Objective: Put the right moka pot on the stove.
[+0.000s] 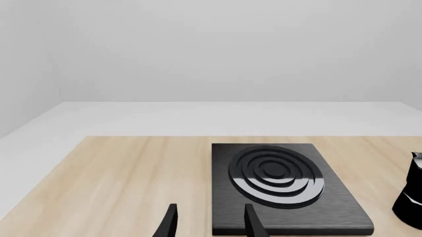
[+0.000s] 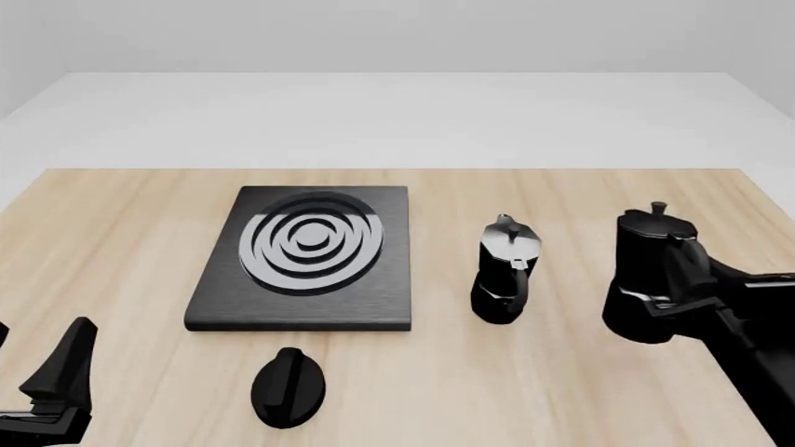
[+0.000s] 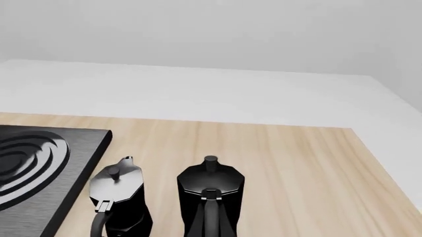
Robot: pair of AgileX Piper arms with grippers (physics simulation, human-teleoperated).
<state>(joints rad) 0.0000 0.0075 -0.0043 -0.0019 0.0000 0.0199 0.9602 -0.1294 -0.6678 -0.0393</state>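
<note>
Two pots; right moka pot (image 2: 653, 275) all black, faceted, knobbed lid.

Bright, even, diffuse light; shadows are faint and soft. The stove (image 2: 302, 261) rings and one moka pot lid (image 2: 509, 241) show glossy reflections; everything is sharp, undistorted
</note>
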